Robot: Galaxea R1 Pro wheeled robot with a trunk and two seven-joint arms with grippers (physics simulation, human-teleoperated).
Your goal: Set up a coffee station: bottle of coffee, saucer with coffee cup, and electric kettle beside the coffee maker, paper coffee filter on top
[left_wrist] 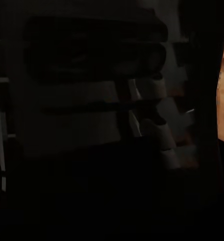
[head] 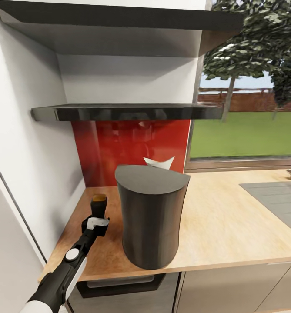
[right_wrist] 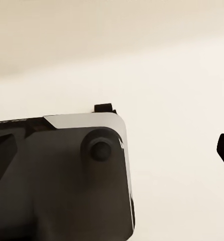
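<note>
One bottle of coffee [head: 99,204] is sitting low over the kitchen countertop [head: 232,226], just left of the coffee maker [head: 150,215], golden-brown cap up. Left gripper [head: 98,217] is reaching in from the near edge and appears to be clamped around the bottle's dark body; from the head view I cannot tell whether the base is touching wood or hanging just clear of it. Left wrist view is nearly black, so no help on finger contact.

Right gripper: wrist camera is looking at a pale surface and part of the robot's own grey housing; cannot tell whether those fingers are parted or closed.

Step in hand, as I judge it: setting the bottle down beside the coffee maker. To do this well:
- keep the bottle upright and lower it straight until the base is bearing flat;
- hold a small gap from the coffee maker's curved wall, so the opening fingers are not nudging either thing;
- release only once the weight is resting on the counter, then back out along the arm's own line, toward the near edge.

Kitchen shelf [head: 128,112] is looking bare from below. Something white [head: 159,162] is peeking from behind the coffee maker, against the red backsplash [head: 132,143]; too hidden to name.
</note>
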